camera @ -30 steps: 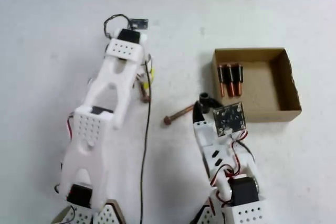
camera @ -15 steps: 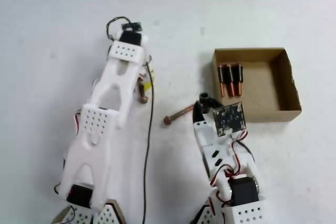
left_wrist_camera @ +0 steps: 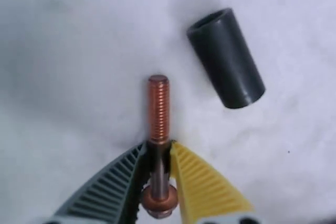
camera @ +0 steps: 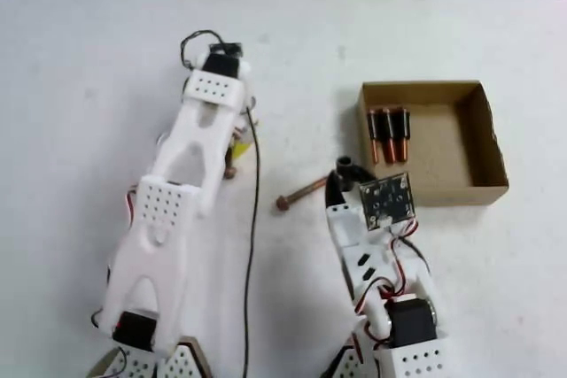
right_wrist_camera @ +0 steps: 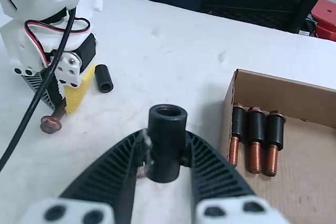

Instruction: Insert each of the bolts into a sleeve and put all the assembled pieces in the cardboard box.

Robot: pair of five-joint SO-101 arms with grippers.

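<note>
On the left, the left gripper [left_wrist_camera: 157, 148] was clamped on a copper bolt [left_wrist_camera: 158, 103] near its head, threads pointing out. A loose black sleeve [left_wrist_camera: 226, 59] lay near it on the table [camera: 89, 59]. Toward the middle, a second bolt [camera: 299, 192] lay bare, just left of the right gripper [right_wrist_camera: 165, 142], which squeezed a second sleeve [right_wrist_camera: 167, 127] upright. On the right, the cardboard box [camera: 483, 130] held three assembled pieces [camera: 389, 135] side by side. By my reading, three were finished, and two bolt-and-sleeve pairs remained to be joined and boxed.
</note>
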